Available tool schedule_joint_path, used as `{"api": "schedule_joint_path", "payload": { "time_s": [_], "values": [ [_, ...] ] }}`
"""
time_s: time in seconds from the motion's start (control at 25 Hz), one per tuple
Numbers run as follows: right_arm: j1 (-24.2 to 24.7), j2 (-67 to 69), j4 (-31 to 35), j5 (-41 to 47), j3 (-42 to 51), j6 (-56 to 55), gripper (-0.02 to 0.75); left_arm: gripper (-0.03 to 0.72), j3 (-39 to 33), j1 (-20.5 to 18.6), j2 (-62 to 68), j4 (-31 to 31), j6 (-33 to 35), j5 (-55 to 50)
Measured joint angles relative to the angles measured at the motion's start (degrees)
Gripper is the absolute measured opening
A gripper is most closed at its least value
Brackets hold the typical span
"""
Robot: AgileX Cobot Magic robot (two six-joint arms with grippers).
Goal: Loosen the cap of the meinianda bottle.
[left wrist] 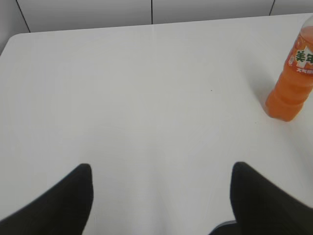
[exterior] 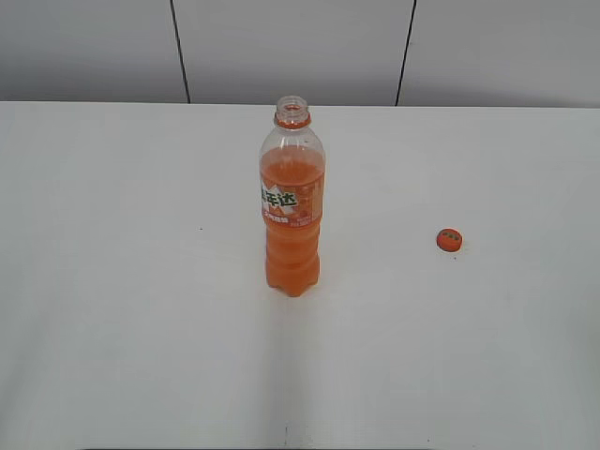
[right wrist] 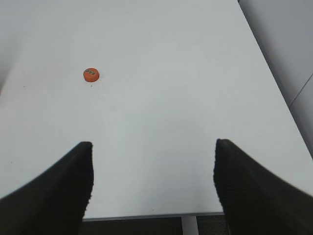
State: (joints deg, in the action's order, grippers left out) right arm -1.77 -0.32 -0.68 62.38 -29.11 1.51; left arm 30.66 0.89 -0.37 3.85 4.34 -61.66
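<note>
The meinianda bottle (exterior: 292, 220) stands upright near the middle of the white table, with its neck open and no cap on it. It also shows at the right edge of the left wrist view (left wrist: 292, 78). The orange cap (exterior: 449, 240) lies flat on the table to the bottle's right, apart from it, and shows in the right wrist view (right wrist: 91, 74). My left gripper (left wrist: 161, 171) is open and empty, well short of the bottle. My right gripper (right wrist: 152, 147) is open and empty over the table's front edge, away from the cap. Neither gripper shows in the exterior view.
The white table (exterior: 122, 309) carries only the bottle and the cap. A grey panelled wall (exterior: 291, 47) runs behind its far edge. The table's front edge (right wrist: 146, 215) and right edge show in the right wrist view.
</note>
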Motion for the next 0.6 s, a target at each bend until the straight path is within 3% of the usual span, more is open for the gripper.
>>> {"api": "schedule_joint_path", "payload": {
  "time_s": [0.6],
  "values": [
    [0.0, 0.0, 0.0, 0.0, 0.0, 0.0, 0.577, 0.499, 0.0, 0.0, 0.0, 0.0, 0.0, 0.0]
  ]
}}
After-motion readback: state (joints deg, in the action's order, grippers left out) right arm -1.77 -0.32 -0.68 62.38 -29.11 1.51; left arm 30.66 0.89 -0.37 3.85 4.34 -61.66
